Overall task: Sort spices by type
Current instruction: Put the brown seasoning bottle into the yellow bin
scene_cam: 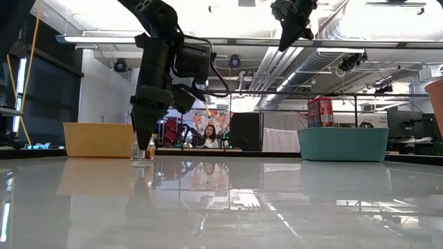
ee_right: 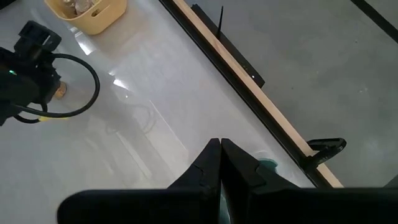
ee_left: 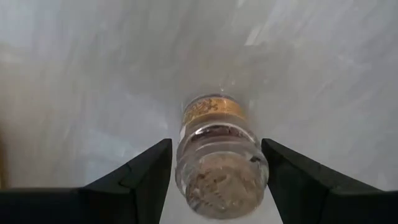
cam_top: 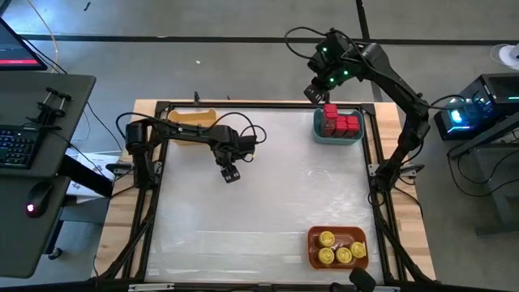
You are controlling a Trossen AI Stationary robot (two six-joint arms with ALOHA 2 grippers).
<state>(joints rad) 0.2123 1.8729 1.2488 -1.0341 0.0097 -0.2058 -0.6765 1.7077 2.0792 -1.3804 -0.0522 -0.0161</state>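
A small clear jar (ee_left: 221, 165) stands between the released left claw's (ee_left: 214, 180) fingers, untouched.

Bright, even overhead light. The glossy white table (scene_cam: 221, 207) mirrors ceiling lamps (scene_cam: 387, 17) as pale glare streaks in the level view. Between the left arm's jaws, a small glass jar (ee_left: 221, 158) looks soft and blurred. Background room stays dimmer.

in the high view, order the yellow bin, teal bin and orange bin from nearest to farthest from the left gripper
1. Yellow bin: just behind the left gripper, at the table's far left edge.
2. Teal bin: far right corner, holding red tins.
3. Orange bin: near right corner, holding yellow-lidded jars.
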